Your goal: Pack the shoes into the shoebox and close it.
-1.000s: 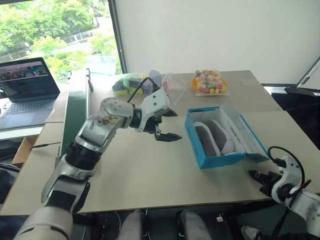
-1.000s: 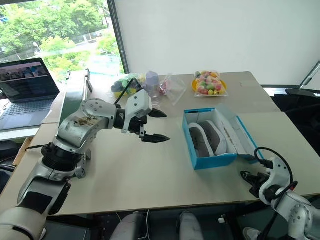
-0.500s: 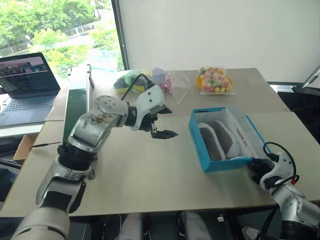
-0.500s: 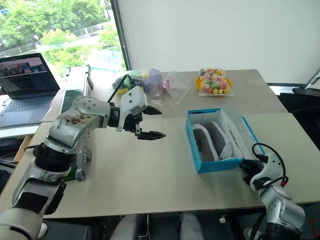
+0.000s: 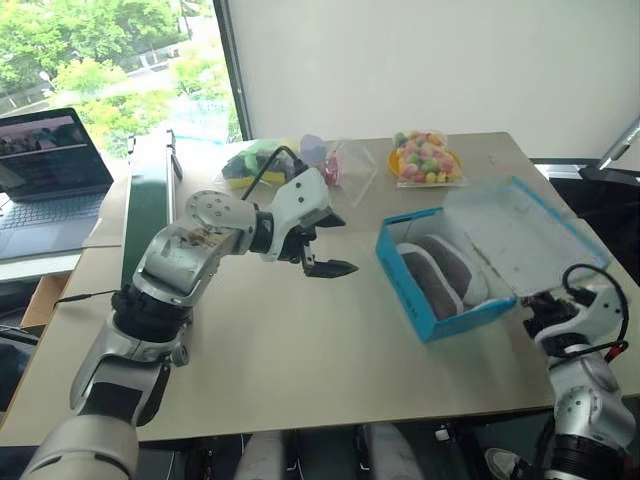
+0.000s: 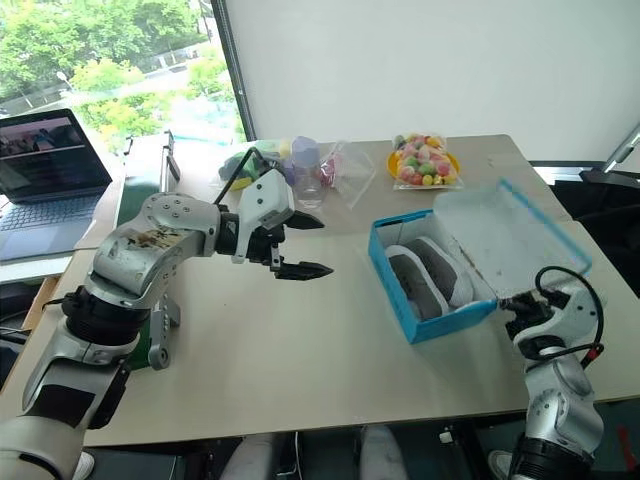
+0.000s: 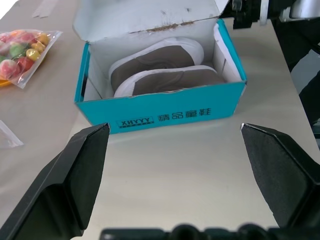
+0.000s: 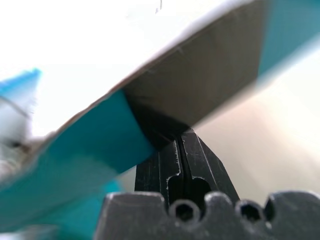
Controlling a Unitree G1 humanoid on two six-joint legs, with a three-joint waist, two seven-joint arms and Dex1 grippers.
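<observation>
The right gripper [image 6: 516, 306], fingers pressed together, touches the underside of the raised white-lined lid [image 6: 510, 228] of the bright turquoise cardboard shoebox [image 6: 440, 323] holding the two dark grey sneakers [image 6: 432, 275]; left gripper [image 6: 296, 246] hovers wide open, empty, over the beige table [image 6: 300, 350]

Both shoes [image 6: 432, 279] lie in the shoebox [image 6: 425, 322], the right claw [image 6: 518, 311] under its half-raised lid [image 6: 505, 229].

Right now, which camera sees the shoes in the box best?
The left wrist view: both shoes lie side by side, seen from the side inside the open shoebox. The two eye views show them smaller, from above. In the right wrist view, cardboard of the lid sits close up.
</observation>
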